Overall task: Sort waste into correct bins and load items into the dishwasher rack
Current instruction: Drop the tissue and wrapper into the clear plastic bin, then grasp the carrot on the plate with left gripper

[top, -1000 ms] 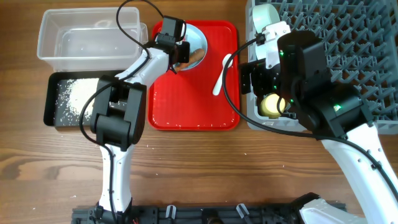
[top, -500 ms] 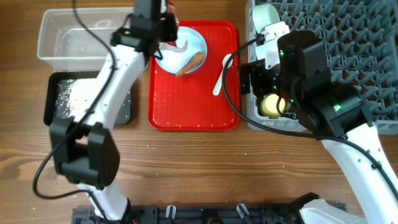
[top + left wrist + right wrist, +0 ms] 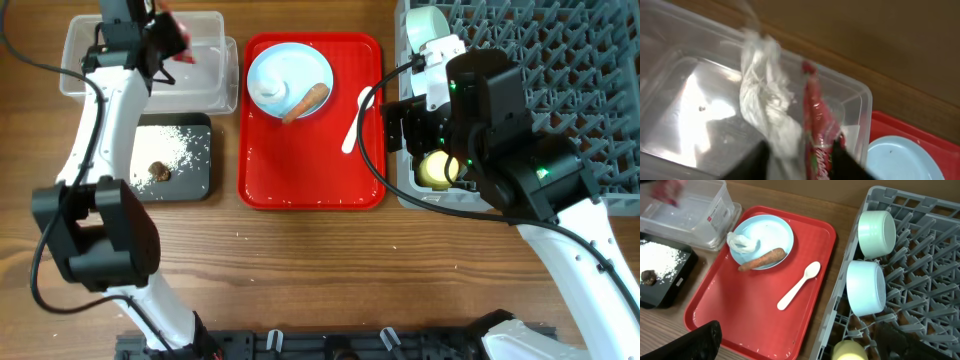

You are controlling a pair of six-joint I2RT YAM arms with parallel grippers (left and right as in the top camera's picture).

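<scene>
My left gripper [image 3: 165, 35] is opening and letting go of the red shiny snack wrapper [image 3: 817, 132] over the clear tub [image 3: 100, 70]. Crumpled white paper [image 3: 765, 102] shows right beside the wrapper; I cannot tell whether it is held or lies in the tub. The light blue plate [image 3: 290, 75] on the red serving tray [image 3: 310, 170] carries another crumpled white paper [image 3: 742, 242] and the carrot stick [image 3: 762, 260]. The white spoon [image 3: 799, 285] lies beside the plate. My right gripper [image 3: 800, 345] is open and empty above the edge between the red tray and the rack.
The black tray [image 3: 195, 180] holds rice grains [image 3: 180, 150] and the small brown lump [image 3: 158, 171]. The grey rack [image 3: 930, 255] holds the pale green bowl [image 3: 877, 227], the light blue bowl [image 3: 866, 287] and the yellow cup [image 3: 847, 351] along its left side.
My left arm swung from the plate leftward to above the clear tub, carrying the red wrapper, and uncovered the black tray. The right arm has not moved.
</scene>
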